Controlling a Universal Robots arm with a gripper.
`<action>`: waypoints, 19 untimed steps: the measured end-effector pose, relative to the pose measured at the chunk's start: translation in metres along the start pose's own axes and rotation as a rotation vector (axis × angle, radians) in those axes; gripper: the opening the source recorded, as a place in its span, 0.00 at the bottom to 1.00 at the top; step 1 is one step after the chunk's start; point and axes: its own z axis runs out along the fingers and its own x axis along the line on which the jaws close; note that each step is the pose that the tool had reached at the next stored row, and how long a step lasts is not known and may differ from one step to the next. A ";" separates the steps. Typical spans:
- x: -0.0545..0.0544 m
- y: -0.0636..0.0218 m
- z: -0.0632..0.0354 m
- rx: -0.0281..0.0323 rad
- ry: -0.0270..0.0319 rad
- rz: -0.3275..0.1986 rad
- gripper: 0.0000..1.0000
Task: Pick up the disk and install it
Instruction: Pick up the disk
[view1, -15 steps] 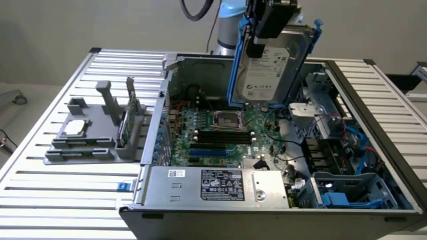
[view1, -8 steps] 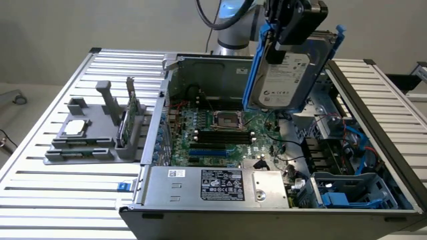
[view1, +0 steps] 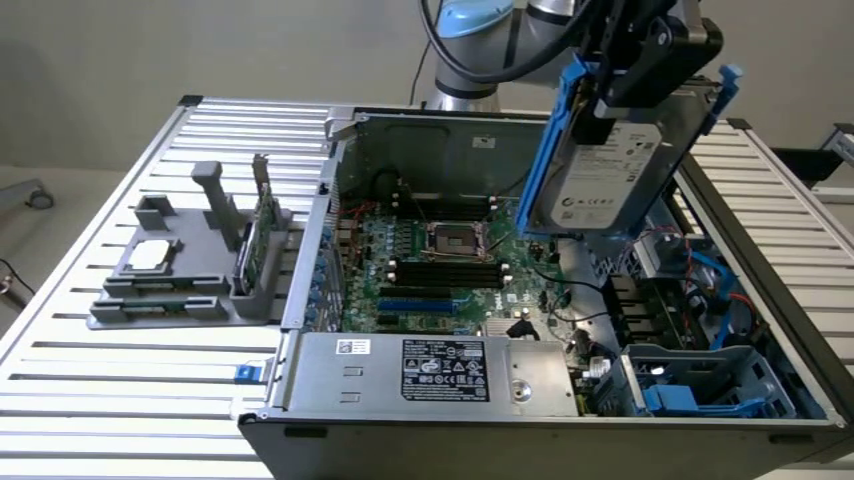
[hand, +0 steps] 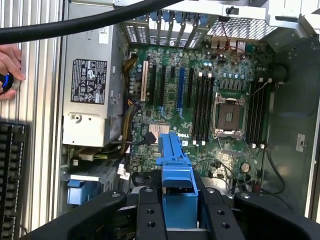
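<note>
- On the exterior view's left, a grey moulded fixture (view1: 174, 270) is sitting on the ribbed metal worktop (view1: 107, 400), carrying a small square silver chip (view1: 154, 255).
- In the middle, the open computer case (view1: 441, 150) is baring its green motherboard (view1: 441, 260); the wrist view is adding a person's hand (hand: 9, 65) and a black keyboard (hand: 12, 170).
- Toward the right, the black end effector (view1: 641, 75) is clamping the disk (view1: 607, 170), a flat, silver-grey, blue-framed slab that is hanging steeply tilted above the case.

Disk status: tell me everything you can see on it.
The disk is a silver-grey drive with a white printed label in a blue plastic carrier. It hangs nearly upright, label facing the exterior camera, above the open case, touching nothing but the gripper clamped on its upper end.
</note>
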 end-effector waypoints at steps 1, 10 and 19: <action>0.003 -0.0011 -0.0001 0.0000 -0.0001 0.000 0.33; 0.037 -0.0061 -0.0014 0.0000 0.0000 0.000 0.33; 0.068 -0.0098 -0.0024 0.0000 -0.0001 0.000 0.33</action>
